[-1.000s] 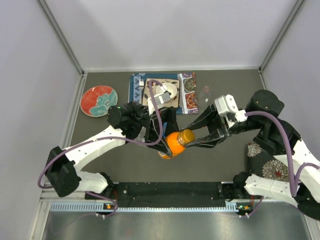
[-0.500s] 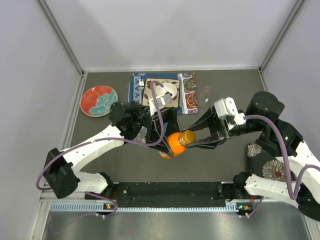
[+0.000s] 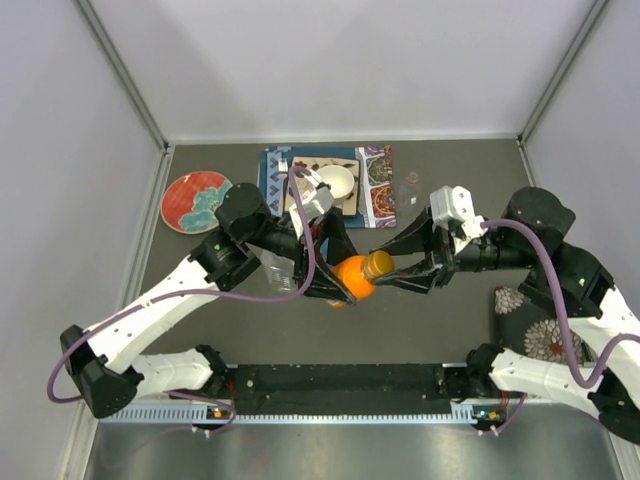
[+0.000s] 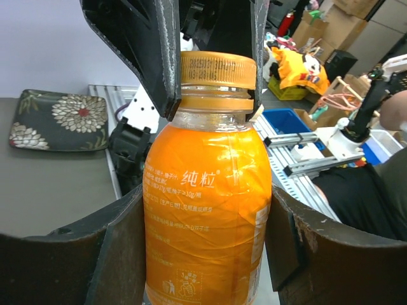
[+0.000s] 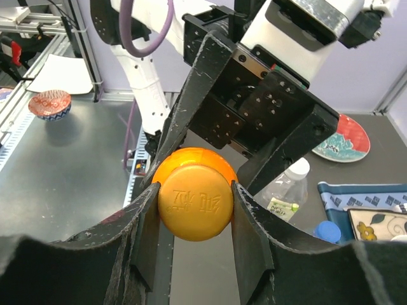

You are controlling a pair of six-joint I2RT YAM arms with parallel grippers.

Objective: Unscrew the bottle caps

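The squat orange bottle (image 3: pixel 347 281) is held off the table at the middle, tilted with its neck to the right. My left gripper (image 3: pixel 338 278) is shut on its body, and the left wrist view shows the body (image 4: pixel 203 178) squeezed between both fingers (image 4: pixel 111 254). My right gripper (image 3: pixel 385 267) is shut on the orange cap (image 3: pixel 377 265). In the right wrist view the cap (image 5: pixel 194 206) sits end-on between my pads (image 5: pixel 149 235). A clear bottle with a white cap (image 5: pixel 284 187) lies on the table under the left arm (image 3: pixel 275 272). A blue cap (image 5: pixel 327 232) shows beside it.
A patterned mat (image 3: pixel 372 185) at the back holds a white bowl (image 3: pixel 336 181). A red plate (image 3: pixel 197 200) lies back left. A dark floral plate (image 3: pixel 525 320) lies on the right, under the right arm. Grey walls close in the back and sides.
The left arm has swung its wrist back and left, and the orange bottle has shifted slightly away from the near edge. Both grippers have kept their hold.
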